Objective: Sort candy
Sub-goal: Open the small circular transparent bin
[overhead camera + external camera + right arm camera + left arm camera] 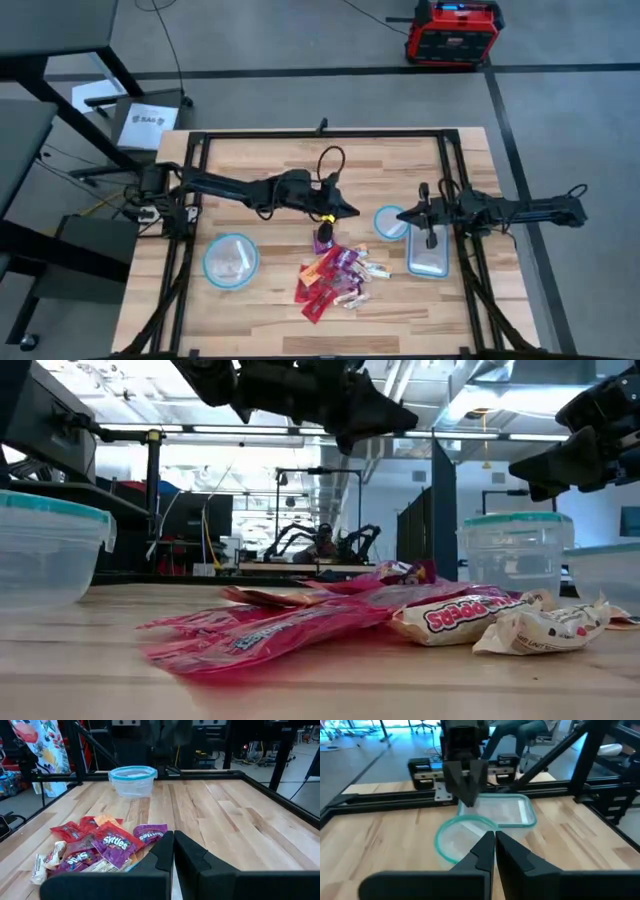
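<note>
The candy [333,275] lies in a loose heap of red, purple and whitish wrappers on the wooden surface [270,165], between a round bowl [231,260] toward the left arm's side and a second round bowl [391,221] beside a clear rectangular tub [427,256]. The left gripper [347,211] hangs above the surface just beyond the heap, jaws pressed together and holding nothing. The right gripper [424,196] hovers over the second bowl and tub, jaws likewise closed and empty
</note>
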Controlling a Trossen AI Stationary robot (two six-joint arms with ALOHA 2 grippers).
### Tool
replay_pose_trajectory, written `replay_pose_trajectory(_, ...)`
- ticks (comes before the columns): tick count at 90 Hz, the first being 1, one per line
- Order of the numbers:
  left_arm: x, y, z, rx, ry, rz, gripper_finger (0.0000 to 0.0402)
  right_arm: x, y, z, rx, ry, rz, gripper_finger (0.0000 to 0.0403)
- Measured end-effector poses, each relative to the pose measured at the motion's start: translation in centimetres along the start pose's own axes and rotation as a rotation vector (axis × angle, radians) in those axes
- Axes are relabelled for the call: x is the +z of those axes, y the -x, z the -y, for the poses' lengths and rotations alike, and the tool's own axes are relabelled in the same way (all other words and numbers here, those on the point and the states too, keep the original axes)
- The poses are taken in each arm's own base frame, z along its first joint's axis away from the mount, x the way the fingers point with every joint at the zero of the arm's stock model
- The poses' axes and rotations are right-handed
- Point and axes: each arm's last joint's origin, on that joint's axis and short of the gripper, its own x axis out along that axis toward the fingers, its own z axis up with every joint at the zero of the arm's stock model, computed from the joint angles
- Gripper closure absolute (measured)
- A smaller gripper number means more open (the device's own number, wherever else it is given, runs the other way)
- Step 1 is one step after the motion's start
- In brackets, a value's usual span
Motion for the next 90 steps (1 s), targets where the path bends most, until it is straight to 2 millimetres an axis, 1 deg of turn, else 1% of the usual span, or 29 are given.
replay_pose_trajectory(13,0.5,0.0,-0.1,0.005,0.000,0.060,0.0402,0.0,0.0,0.0,0.000,0.000,0.000,0.0403)
replay_pose_trajectory(16,0.3,-0.3,-0.1,0.002,-0.002,0.073,0.0402,0.0,0.0,0.0,0.000,0.000,0.000,0.0403)
replay_pose_trajectory(21,0.1,-1.0,-0.1,-0.001,0.008,0.079,0.0402,0.0,0.0,0.0,0.000,0.000,0.000,0.0403)
replay_pose_trajectory(27,-1.3,-2.3,-0.2,-0.007,0.035,0.030,0.0402,0.0,0.0,0.0,0.000,0.000,0.000,0.0403)
replay_pose_trajectory(33,-2.1,-3.9,-0.4,-0.005,0.037,0.015,0.0402,0.0,0.0,0.0,0.000,-0.015,0.001,0.0403)
replay_pose_trajectory(38,-2.4,-5.1,-0.6,-0.005,0.035,0.017,0.0402,0.1,0.0,0.0,0.002,-0.073,0.010,0.0403)
replay_pose_trajectory(43,-2.0,-6.2,-0.7,-0.015,0.032,0.043,0.0402,0.1,0.0,0.0,0.000,-0.141,0.005,0.0403)
replay_pose_trajectory(51,-2.2,-7.7,-0.9,-0.053,0.032,0.020,0.0402,0.3,0.1,0.1,-0.018,-0.222,-0.043,0.0403)
replay_pose_trajectory(60,-3.2,-9.0,-0.8,-0.081,0.018,-0.060,0.0402,0.5,0.3,0.2,-0.074,-0.318,-0.114,0.0403)
replay_pose_trajectory(66,-3.7,-9.0,-0.8,-0.091,0.006,-0.142,0.0402,0.6,0.4,0.2,-0.093,-0.384,-0.179,0.0403)
replay_pose_trajectory(73,-3.8,-8.8,-0.8,-0.097,-0.022,-0.202,0.0402,1.2,0.7,0.2,-0.115,-0.437,-0.254,0.0403)
replay_pose_trajectory(78,-3.5,-8.2,-0.7,-0.106,-0.041,-0.263,0.0402,1.7,0.9,0.2,-0.132,-0.445,-0.323,0.0403)
replay_pose_trajectory(83,-3.0,-7.7,-0.7,-0.113,-0.071,-0.289,0.0402,2.0,1.1,0.2,-0.149,-0.443,-0.398,0.0403)
replay_pose_trajectory(90,-2.3,-6.9,-0.6,-0.123,-0.090,-0.337,0.0402,2.9,1.2,0.1,-0.124,-0.467,-0.414,0.0403)
